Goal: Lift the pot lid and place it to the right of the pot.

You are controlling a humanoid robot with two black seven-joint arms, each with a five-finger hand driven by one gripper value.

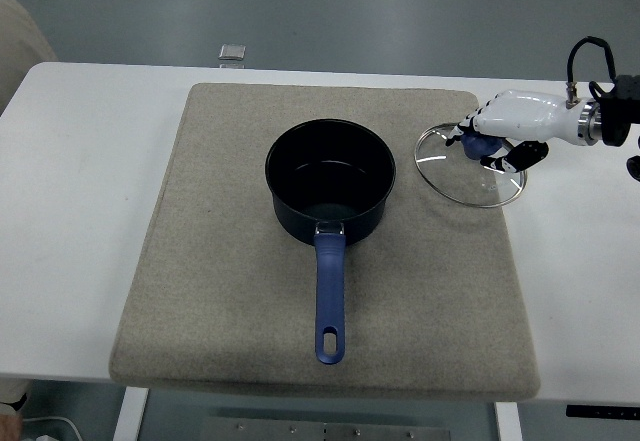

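A dark blue pot (330, 178) with a long blue handle (329, 296) pointing toward the near edge sits uncovered in the middle of the beige mat (230, 281). To its right, a round glass lid (465, 169) with a metal rim lies low over the mat's right edge. My right hand (490, 141), white with black fingers, comes in from the right and is curled around the lid's blue knob (477, 144). Whether the lid touches the mat I cannot tell. The left hand is out of view.
The white table (80, 181) extends beyond the mat on both sides. A small grey square object (232, 52) lies at the table's far edge. A black cable (590, 56) loops above my right wrist.
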